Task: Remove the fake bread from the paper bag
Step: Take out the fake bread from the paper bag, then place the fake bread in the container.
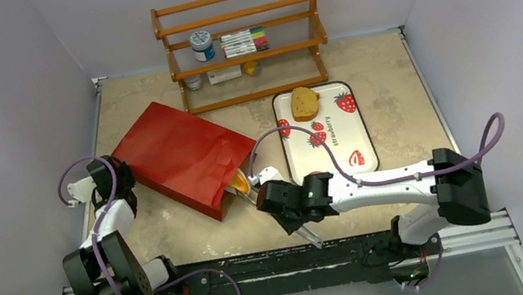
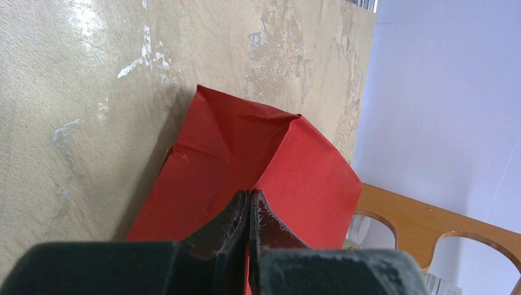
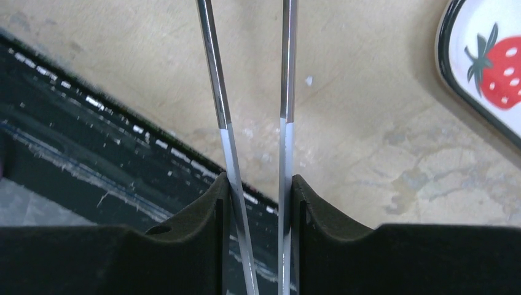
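The red paper bag lies flat on the table, its open mouth toward the front right. A yellow-brown piece of fake bread shows in that mouth. My left gripper is shut on a fold at the bag's closed end; its jaws pinch the red paper. My right gripper is shut on metal tongs, just in front of the bag's mouth. In the right wrist view the two tong arms run between the jaws. The tong tips are hidden.
A strawberry-print tray right of the bag carries a slice of bread; its corner shows in the right wrist view. A wooden rack with a jar and markers stands at the back. The table's front edge is near.
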